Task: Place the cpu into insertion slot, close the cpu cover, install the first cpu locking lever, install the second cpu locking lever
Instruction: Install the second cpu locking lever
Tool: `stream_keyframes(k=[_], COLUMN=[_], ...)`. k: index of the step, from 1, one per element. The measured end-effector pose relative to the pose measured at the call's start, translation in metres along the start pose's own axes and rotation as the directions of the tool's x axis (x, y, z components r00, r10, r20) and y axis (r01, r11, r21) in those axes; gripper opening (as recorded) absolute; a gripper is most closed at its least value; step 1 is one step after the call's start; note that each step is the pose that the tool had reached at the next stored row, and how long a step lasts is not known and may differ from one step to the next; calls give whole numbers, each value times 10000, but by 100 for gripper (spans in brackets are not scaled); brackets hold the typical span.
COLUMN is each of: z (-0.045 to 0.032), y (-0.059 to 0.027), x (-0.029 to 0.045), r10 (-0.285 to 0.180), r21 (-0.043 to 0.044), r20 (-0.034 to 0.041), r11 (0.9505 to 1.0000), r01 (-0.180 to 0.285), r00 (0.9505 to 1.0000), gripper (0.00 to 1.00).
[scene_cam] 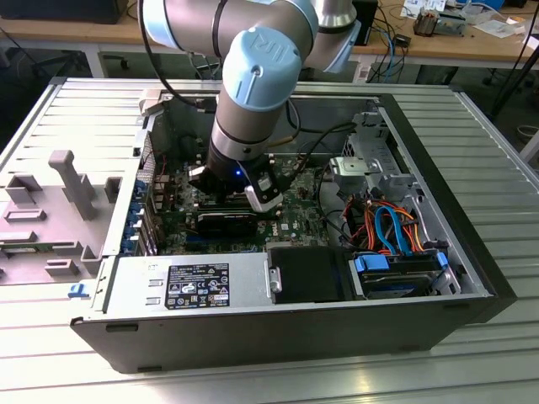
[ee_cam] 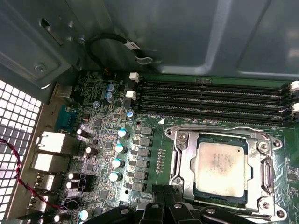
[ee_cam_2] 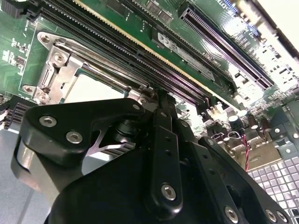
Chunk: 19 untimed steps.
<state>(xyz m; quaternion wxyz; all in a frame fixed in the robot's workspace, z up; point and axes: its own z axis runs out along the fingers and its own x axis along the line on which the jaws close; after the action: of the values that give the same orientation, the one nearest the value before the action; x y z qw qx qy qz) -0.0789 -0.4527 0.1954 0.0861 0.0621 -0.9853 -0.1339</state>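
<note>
The cpu [ee_cam: 219, 164] lies seated in the insertion slot [ee_cam: 183, 184], lower right of the first wrist view, with the cpu cover [ee_cam: 261, 154] framing it. My pincer [ee_cam: 161, 207] hovers just beside the socket; it's shut. I judge the lever step is in hand, calling for a precise hooking press.

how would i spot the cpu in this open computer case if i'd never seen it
Find the green motherboard inside the open computer case. Beside its four long black memory slots sits a square silver metal frame. The cpu is the flat, dull silver-grey square in that frame's window, the only plain metal plate among small round capacitors and dark chips.
</note>
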Motion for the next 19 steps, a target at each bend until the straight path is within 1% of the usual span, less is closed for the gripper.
stream_keyframes(k=[3,6,10,16,17,18,19], z=[-2,-22,-31,-115,-118,-124,-137], y=[2,8,10,34,33,30,23], x=[3,5,7,18,2,-28,-94], r10=[-3,2,9,12,15,28,59], r21=[4,63,97,109,106,100,83], r20=[18,24,23,22,9,-39,-157], r11=[10000,10000,10000,9999,9999,9999,9999], r01=[3,-2,-9,-12,-16,-28,-58], r00=[10000,10000,10000,10000,10000,10000,9999], gripper=[11,11,11,11,11,11,11])
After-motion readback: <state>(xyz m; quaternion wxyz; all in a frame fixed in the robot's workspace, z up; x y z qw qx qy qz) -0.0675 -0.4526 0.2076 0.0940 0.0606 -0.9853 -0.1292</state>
